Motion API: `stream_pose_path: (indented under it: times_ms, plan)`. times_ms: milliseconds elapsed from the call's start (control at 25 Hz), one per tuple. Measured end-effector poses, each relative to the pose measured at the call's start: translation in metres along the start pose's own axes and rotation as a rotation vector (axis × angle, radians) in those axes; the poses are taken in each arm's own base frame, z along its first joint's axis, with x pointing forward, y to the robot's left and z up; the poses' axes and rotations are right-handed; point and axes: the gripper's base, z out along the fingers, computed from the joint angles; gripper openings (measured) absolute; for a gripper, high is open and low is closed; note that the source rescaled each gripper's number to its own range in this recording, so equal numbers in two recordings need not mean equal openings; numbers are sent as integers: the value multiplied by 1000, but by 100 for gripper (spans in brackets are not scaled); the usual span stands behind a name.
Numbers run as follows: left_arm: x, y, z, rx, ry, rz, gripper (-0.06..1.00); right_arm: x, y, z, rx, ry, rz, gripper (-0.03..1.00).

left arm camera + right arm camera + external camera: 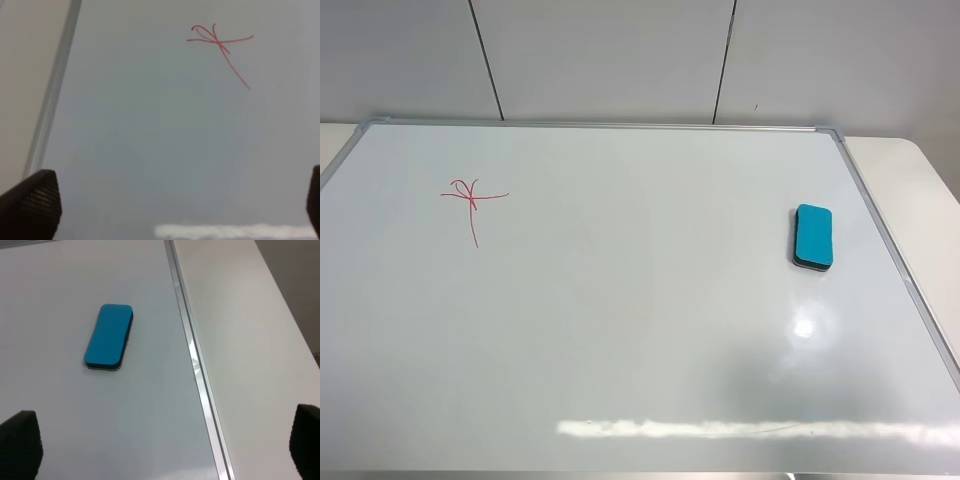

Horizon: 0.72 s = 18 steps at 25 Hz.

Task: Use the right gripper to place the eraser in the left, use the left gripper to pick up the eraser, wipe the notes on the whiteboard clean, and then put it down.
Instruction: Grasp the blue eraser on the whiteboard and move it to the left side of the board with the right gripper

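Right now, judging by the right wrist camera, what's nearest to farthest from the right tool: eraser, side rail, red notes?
1. Side rail, passing between the fingertips of the right tool.
2. Eraser, farther ahead on the whiteboard.
3. Red notes, outside this view; the high view shows them far left.

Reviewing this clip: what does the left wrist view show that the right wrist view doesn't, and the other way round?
Only the left wrist view: the red notes and the left end effector, open over bare whiteboard. Only the right wrist view: the teal eraser, lying flat on the board near the silver frame, and the right end effector, also open and holding nothing. Both: the whiteboard surface, a stretch of its frame, and pale table beyond it.
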Motion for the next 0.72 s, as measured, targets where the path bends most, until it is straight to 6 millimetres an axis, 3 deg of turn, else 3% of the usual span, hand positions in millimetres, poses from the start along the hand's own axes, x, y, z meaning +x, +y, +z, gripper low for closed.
stream_pose_path:
  times_ms: [720]
  plan:
    - [0,0,0,0,0,0,100,0,3,0,-29,-1,16,100]
